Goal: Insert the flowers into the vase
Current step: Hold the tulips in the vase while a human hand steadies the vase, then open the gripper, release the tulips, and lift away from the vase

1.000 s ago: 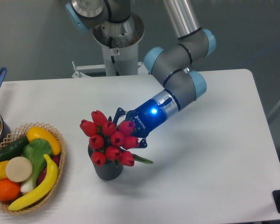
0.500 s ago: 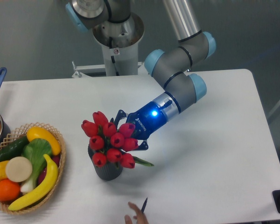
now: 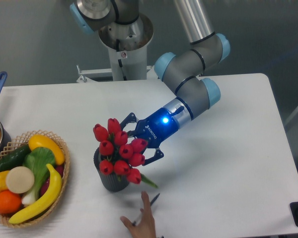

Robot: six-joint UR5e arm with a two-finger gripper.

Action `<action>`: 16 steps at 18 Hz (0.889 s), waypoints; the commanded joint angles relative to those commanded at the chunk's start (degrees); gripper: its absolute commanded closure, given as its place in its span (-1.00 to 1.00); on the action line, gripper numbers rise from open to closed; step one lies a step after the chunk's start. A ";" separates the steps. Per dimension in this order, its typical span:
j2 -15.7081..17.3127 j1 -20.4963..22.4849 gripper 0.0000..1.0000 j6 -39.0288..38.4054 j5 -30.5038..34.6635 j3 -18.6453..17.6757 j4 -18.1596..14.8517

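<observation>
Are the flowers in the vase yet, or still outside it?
In. The flowers stand bunched over the mouth of the vase, stems going down inside. The end effector sits spread open right behind them.

brightness: even, fairly bright; white bench (image 3: 228,173) close to washed out, no blown patches
light source: diffuse, from overhead; direction not clear
shadows: soft and faint; a pale one on the bench right of the vase (image 3: 111,179) and under the arm (image 3: 191,89); darker shade inside the wicker basket (image 3: 59,148)
glare: soft highlights on arm's metal tube and grey joints; small blue LED glows bright on the gripper (image 3: 144,141) body, slightly bloomed
sharpness: low resolution, slightly soft overall; flowers (image 3: 120,151) lose petal detail
blur: hand (image 3: 141,223) at bench's near edge is smeared
distortion: none obvious at the edges
background: grey floor, dull, evenly lit
</observation>
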 joint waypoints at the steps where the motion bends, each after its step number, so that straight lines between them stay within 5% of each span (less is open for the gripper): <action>1: 0.26 0.00 -0.85 0.00 0.00 0.00 0.00; 2: 0.44 0.09 -1.00 0.00 0.09 -0.09 -0.09; 8: 4.83 1.23 -1.00 -0.61 7.72 -1.85 -0.17; 16: 6.68 1.06 -1.00 -0.44 14.41 -2.02 -0.09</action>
